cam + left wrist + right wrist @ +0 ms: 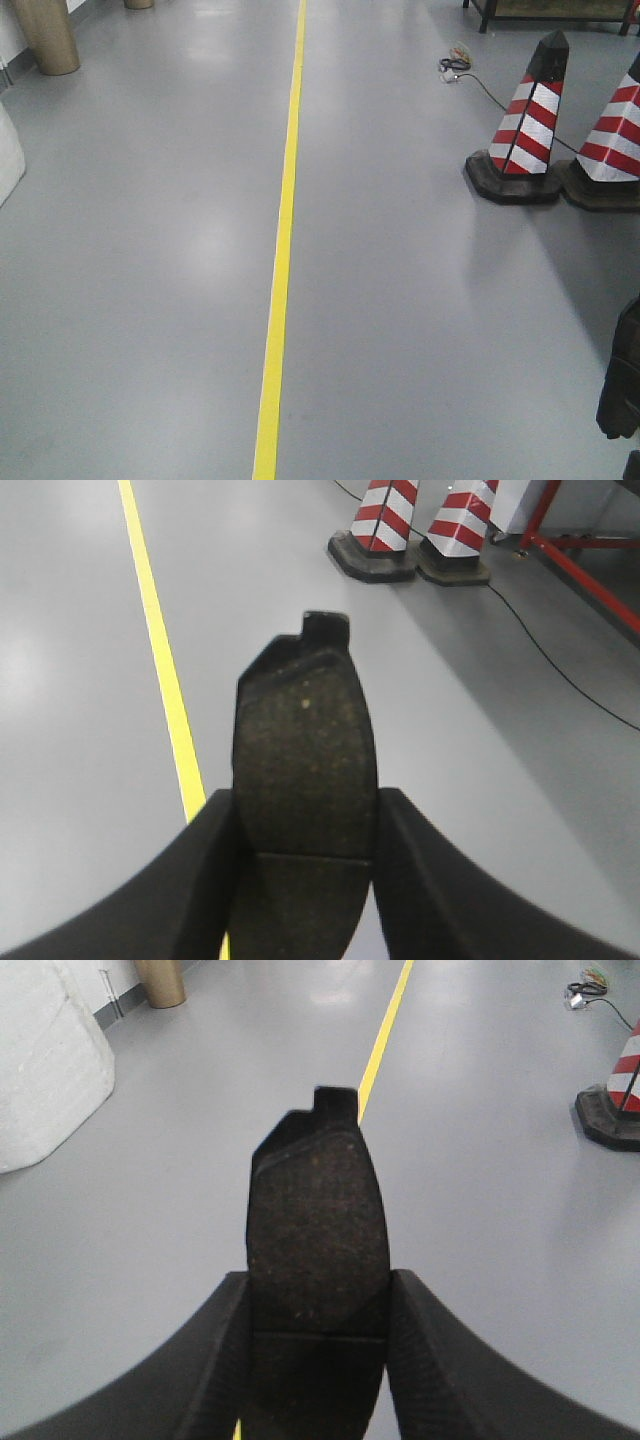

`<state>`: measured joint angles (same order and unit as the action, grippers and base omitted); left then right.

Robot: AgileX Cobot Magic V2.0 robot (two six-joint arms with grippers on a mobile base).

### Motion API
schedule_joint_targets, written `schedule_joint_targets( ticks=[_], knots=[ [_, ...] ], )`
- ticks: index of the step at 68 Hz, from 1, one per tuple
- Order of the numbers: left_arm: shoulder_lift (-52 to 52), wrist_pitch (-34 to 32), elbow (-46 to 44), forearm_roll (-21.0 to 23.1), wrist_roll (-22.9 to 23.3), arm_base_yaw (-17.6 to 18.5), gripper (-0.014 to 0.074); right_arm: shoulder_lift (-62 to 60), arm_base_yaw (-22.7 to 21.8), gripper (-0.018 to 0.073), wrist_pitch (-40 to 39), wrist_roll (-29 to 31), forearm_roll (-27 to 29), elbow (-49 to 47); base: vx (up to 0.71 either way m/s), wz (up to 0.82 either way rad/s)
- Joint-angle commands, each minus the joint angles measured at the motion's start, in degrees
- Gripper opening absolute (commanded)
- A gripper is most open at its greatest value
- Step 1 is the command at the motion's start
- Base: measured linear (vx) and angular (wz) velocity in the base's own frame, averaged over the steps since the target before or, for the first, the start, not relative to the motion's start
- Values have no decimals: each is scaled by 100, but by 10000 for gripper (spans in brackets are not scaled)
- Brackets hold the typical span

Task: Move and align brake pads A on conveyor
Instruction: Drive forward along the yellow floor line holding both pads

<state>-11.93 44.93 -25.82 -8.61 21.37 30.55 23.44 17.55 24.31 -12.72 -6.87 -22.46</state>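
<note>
Jaws of the left gripper [305, 880] are closed on one brake pad [303, 780]; the right gripper [318, 1360] clamps another brake pad [318, 1250]. Both are held over grey floor [420, 330] beside a yellow line [280, 270]. Transport is judged underway; the conveyor, unseen, must be reached next.

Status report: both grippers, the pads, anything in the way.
Left gripper shut on a brake pad. Right gripper shut on a second pad. Conveyor not in view. Striped cones on floor ahead right.
</note>
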Motion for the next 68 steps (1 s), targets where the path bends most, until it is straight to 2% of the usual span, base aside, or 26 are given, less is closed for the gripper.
schedule_joint_targets(
  ticks=[1,68],
  knots=[
    [-59,-488,-162,-28,21,20,-6,32,-27,-4,-535,65,-56,-184,69,-3],
    [-59,-489,-162,-28,21,20,-6,32,-27,-4,-532,65,-56,-184,67,-5]
  ],
)
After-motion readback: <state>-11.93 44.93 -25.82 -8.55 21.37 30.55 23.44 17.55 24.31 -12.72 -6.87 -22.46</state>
